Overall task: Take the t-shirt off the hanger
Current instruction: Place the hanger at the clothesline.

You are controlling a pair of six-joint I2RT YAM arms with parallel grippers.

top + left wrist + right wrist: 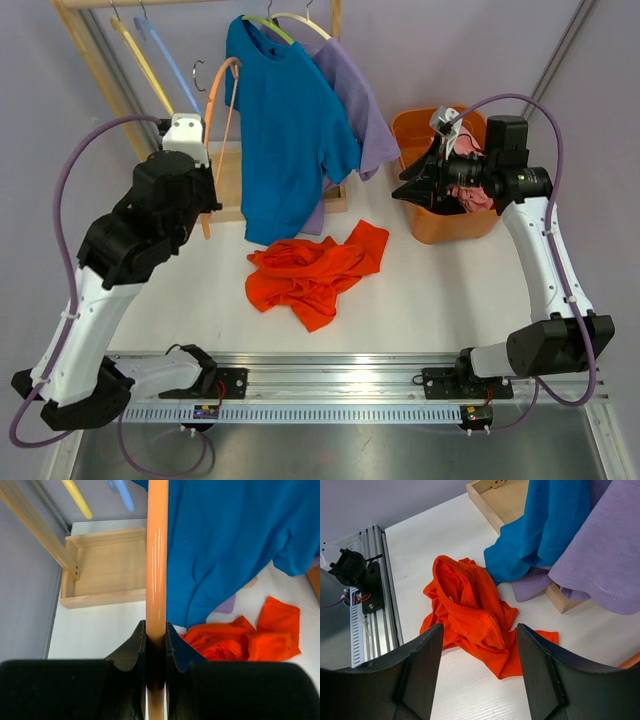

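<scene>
Presently my left gripper [156, 630] is clamped on the bare orange hanger [156, 555], whose bar runs straight away from the jaws. The orange t-shirt [315, 268] lies crumpled at the middle of the worktop [200, 310], to that gripper's right. My right gripper [479, 630] gapes empty, facing it.

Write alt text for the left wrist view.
The left end effector grips an orange hanger. To its right a blue shirt hangs, and an orange shirt lies crumpled on the white table.
</scene>
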